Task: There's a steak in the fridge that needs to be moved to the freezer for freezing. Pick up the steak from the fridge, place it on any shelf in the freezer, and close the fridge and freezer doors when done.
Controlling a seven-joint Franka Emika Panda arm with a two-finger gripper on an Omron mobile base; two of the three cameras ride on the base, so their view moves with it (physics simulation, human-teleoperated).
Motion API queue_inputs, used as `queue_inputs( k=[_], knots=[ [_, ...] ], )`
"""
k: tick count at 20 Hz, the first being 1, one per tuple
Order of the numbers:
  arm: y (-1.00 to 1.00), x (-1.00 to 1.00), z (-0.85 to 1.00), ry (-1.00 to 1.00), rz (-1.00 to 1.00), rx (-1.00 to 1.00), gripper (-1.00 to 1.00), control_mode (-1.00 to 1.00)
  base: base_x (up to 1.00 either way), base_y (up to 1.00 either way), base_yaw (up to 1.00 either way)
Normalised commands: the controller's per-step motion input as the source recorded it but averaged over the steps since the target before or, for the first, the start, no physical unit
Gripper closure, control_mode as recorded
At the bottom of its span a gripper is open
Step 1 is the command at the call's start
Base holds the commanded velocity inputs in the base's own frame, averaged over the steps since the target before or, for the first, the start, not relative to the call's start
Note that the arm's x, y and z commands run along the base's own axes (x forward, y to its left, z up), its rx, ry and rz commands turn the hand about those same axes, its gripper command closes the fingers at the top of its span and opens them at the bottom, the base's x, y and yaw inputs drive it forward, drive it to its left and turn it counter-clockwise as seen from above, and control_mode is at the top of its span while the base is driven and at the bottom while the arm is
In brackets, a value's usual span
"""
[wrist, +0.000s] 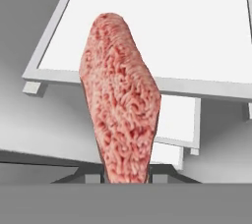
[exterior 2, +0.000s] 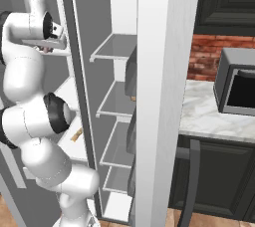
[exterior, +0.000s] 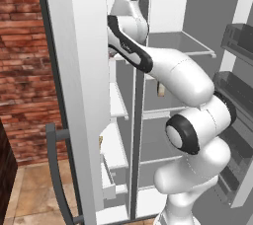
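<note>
The tall light-grey freezer (exterior: 123, 120) with narrow white shelves (wrist: 162, 31) lies just beyond the fingers. The two-finger gripper (wrist: 125, 178) is clamped on the flat pink-red steak (wrist: 120, 100), which rises from between the fingertips.

The arm (exterior: 183, 78) reaches up and forward, its hand (wrist: 126, 179) clamped tight at the fingertips.
</note>
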Motion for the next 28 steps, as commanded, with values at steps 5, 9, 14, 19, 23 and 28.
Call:
queue_inputs(
  k=[5,9,14,19,23,28],
  knots=[
    [0.21,0.26,-0.08,0.0,-0.04,-0.04,1.0,-1.0,0.0,0.0,0.0],
    [0.01,0.34,-0.03,0.03,-0.03,0.0,1.0,-1.0,0.0,0.0,0.0],
    [0.02,0.36,-0.08,0.03,-0.02,-0.01,1.0,-1.0,0.0,0.0,0.0],
    [0.13,0.37,-0.32,0.0,-0.01,-0.04,1.0,-1.0,0.0,0.0,0.0],
    [0.15,0.39,-0.33,0.0,-0.01,-0.04,1.0,-1.0,0.0,0.0,0.0],
    [0.03,0.37,-0.06,0.0,-0.01,0.0,1.0,-1.0,0.0,0.0,0.0]
  ],
)
